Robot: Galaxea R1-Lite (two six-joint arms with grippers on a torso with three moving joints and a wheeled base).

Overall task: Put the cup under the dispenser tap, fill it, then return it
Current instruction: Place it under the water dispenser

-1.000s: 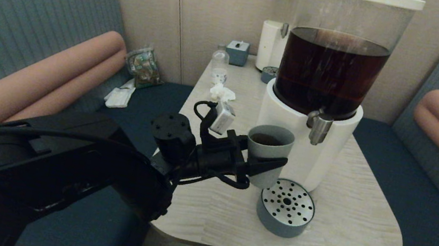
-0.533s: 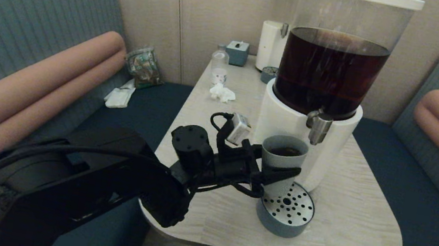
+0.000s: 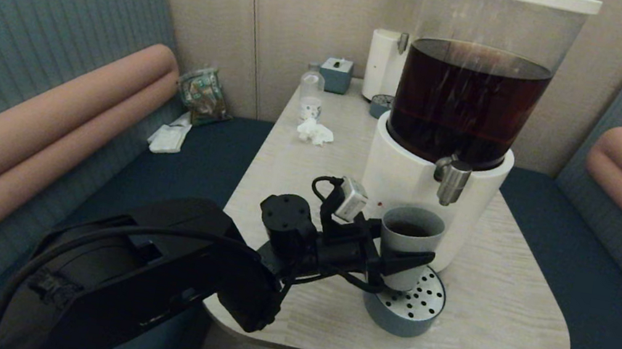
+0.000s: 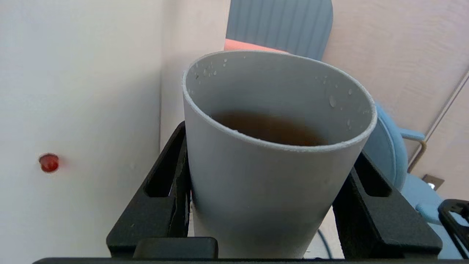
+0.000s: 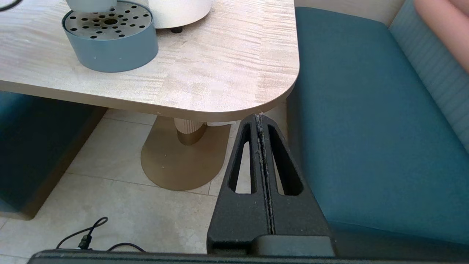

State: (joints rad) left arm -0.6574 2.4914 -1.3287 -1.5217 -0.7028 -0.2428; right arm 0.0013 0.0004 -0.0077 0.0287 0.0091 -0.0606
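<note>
The cup (image 3: 407,246) is in the grip of the left gripper (image 3: 398,257), one black finger on each side of it. It sits low over the back edge of the round blue tray (image 3: 396,316) with the holes in its metal top — I cannot tell if its bottom touches the tray or hangs just above. The steel tap (image 3: 452,181) is above the cup and a little off to the right of it, so the cup is not quite straight under the spout. There is brown drink in the cup, about halfway up as the wrist camera shows it, with small drops on the inside wall.

I would say this is the step of putting the cup under the tap. Next the cup should go a bit more to the right, right under the spout, and be set flat on the tray. It must stay level so the drink does not spill, and it should not bump the white base (image 3: 403,183) of the big dispenser, which is just beside it.

The right gripper (image 5: 261,121) points nearly level toward the table (image 5: 227,73) corner, over the floor and the blue seat, with its fingers pressed together on nothing.

No words or brand names can be read — only a small red dot on the white base.
</note>
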